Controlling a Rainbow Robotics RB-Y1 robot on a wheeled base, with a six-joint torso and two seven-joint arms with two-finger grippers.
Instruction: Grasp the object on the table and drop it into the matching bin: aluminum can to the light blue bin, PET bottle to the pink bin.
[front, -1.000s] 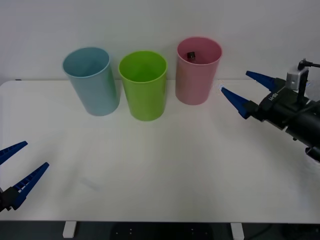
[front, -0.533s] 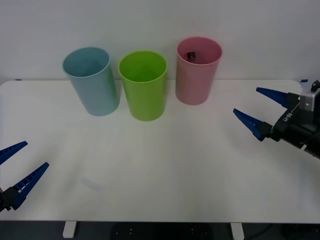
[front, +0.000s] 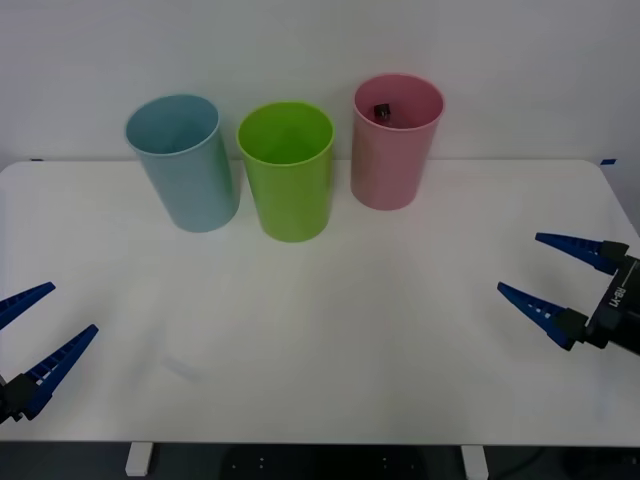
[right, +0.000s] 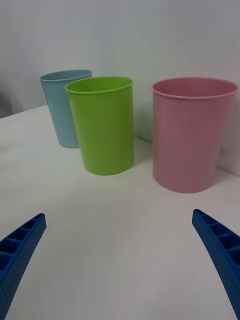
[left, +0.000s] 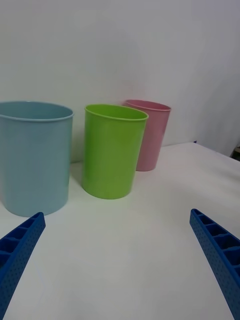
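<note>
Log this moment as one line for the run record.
PET bottle: inside pink bin | right gripper: open, empty, over table's right edge | left gripper: open, parked near left

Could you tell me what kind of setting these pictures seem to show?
Most likely a lab or test bench for a sorting trial: a bare white table against a blank wall, with just the light blue bin, a lime green bin and the pink bin lined up.
</note>
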